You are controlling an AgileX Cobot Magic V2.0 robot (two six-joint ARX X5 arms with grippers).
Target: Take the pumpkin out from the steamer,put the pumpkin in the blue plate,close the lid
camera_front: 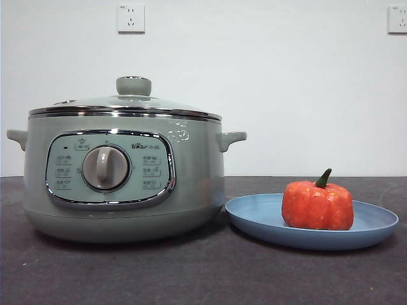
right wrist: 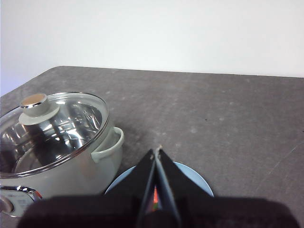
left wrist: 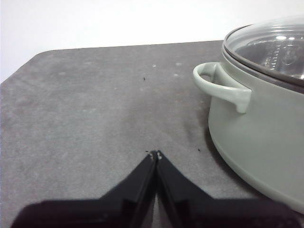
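The orange-red pumpkin (camera_front: 317,204) with a green stem sits on the blue plate (camera_front: 254,219) at the right in the front view. The sage-green steamer (camera_front: 124,178) stands to the left of the plate, with the glass lid (camera_front: 127,101) resting closed on it. My left gripper (left wrist: 156,154) is shut and empty above the table beside the steamer's side handle (left wrist: 221,85). My right gripper (right wrist: 156,151) is shut and empty above the plate (right wrist: 192,178), with a sliver of the pumpkin (right wrist: 155,195) showing between its jaws. Neither arm shows in the front view.
A dark grey table (camera_front: 203,273) carries everything, with a white wall behind holding two wall sockets (camera_front: 131,18). The steamer's control panel with its dial (camera_front: 105,168) faces the front camera.
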